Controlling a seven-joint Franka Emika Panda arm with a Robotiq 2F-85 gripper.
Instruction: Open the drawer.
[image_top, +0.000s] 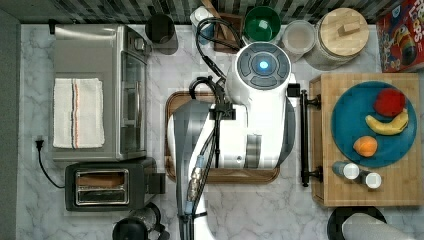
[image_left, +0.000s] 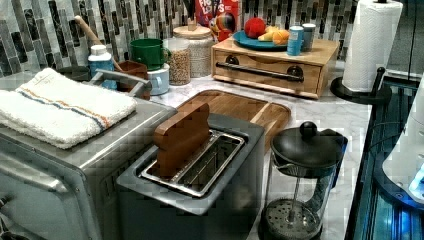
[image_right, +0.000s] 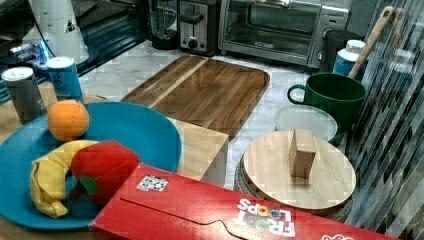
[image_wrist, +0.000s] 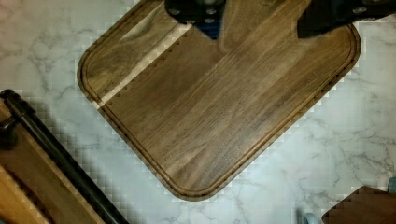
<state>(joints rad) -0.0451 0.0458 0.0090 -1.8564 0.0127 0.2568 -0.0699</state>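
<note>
Approach step, no contact made. The jaws (image_wrist: 261, 18) hang over the walnut tray (image_wrist: 219, 100), spread apart and holding nothing. The drawer (image_top: 315, 140), shut, lies at 3 o'clock of the tray in the top view. Next move, in my judgement: travel to the black bar handle (image_top: 304, 137), close on it, pull.

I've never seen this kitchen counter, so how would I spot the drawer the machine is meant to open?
Find the blue plate of fruit at the left view's far end of the marble counter. It sits on a light bamboo box, and the drawer is that box's front, currently shut. Its long black bar handle sets it apart from the flat dark walnut tray lying before it.
</note>
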